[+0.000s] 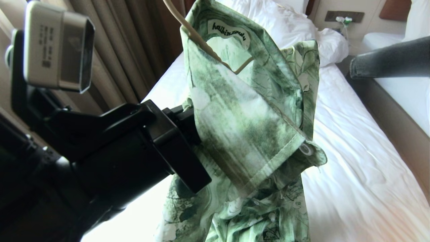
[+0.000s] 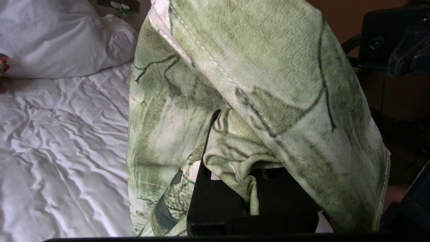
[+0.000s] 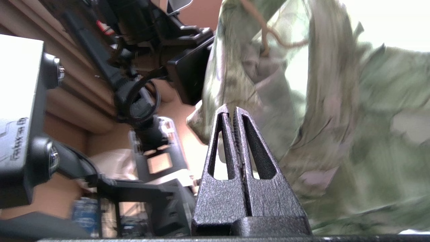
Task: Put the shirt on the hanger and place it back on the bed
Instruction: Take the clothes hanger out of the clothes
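Observation:
The green leaf-print shirt [image 1: 248,127] hangs in the air over the bed [image 1: 356,161], collar uppermost. The cream wire hanger [image 1: 201,41] runs down through the collar opening; its top is out of view. My left gripper [image 2: 250,191] is shut on a fold of the shirt [image 2: 235,148], with more cloth draped over its fingers. In the head view those fingers are hidden under the fabric. My right gripper [image 3: 231,111] is shut with nothing between its fingers, close in front of the shirt [image 3: 322,111] and apart from it. The hanger [image 3: 268,33] shows above it.
My left arm with its wrist camera [image 1: 58,47] fills the left of the head view. Curtains [image 1: 134,50] hang behind it. White pillows [image 1: 295,27] lie at the bed's head. My right gripper's shut fingers reach in over a second bed [image 1: 406,97] at the right.

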Available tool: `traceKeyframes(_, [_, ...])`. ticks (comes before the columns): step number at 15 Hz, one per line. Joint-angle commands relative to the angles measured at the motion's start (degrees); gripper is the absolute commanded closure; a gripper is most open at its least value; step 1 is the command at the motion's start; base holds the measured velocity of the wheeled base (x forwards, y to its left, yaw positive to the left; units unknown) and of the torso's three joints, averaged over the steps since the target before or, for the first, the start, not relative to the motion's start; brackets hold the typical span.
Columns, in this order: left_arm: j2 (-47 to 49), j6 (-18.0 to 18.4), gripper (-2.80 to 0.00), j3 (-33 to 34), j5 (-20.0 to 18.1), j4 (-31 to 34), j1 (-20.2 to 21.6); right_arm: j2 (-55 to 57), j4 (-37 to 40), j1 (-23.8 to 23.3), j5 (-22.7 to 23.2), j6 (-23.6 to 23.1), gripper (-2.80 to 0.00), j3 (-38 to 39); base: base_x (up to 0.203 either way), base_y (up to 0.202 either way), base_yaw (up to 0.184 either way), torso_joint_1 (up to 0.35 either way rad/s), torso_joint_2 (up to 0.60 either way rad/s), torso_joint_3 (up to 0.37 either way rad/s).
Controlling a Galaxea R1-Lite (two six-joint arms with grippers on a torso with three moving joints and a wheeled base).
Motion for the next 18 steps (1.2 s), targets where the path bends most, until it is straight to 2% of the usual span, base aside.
traceKeyframes(1, [0.68, -0.08, 0.0, -0.04, 0.04, -0.29, -0.06, 2.2, 0.7, 0.37, -0.51, -2.47, 0.0, -2.5, 0.0, 0.0, 0.0, 0.0, 0.0, 0.0])
traceKeyframes(3, [1.54, -0.13, 0.0, 0.1, 0.12, -0.35, -0.06, 4.89, 4.62, 2.48, -4.53, -5.44, 0.0, -9.31, 0.0, 0.0, 0.0, 0.0, 0.0, 0.0])
traceKeyframes(5, [1.53, -0.13, 0.0, 0.02, 0.21, -0.3, 0.02, 8.17, 10.41, 4.65, -9.67, -13.6, 0.0, -15.11, 0.0, 0.0, 0.0, 0.0, 0.0, 0.0])
traceKeyframes(8, [1.52, -0.13, 0.0, 0.11, 0.22, -0.29, 0.02, 9.93, 11.57, 6.47, -17.7, -20.2, 0.0, -15.95, 0.0, 0.0, 0.0, 0.0, 0.0, 0.0])
traceKeyframes(11, [2.77, -0.13, 0.0, 0.19, 0.22, -0.29, -0.06, 10.16, 5.74, 7.39, -19.44, -22.65, 0.0, -15.95, 0.0, 0.0, 0.0, 0.0, 0.0, 0.0])
traceKeyframes(17, [3.12, -0.13, 0.0, 0.11, 0.29, -0.29, -0.06, 13.84, 3.1, 10.21, -19.59, -23.11, 0.0, -15.95, 0.0, 0.0, 0.0, 0.0, 0.0, 0.0])
traceKeyframes(18, [3.12, -0.13, 0.0, 0.02, 0.31, -0.29, -0.06, 14.27, 2.74, 10.44, -19.61, -23.4, -2.8, -15.95, 0.0, 0.0, 0.0, 0.0, 0.0, 0.0])
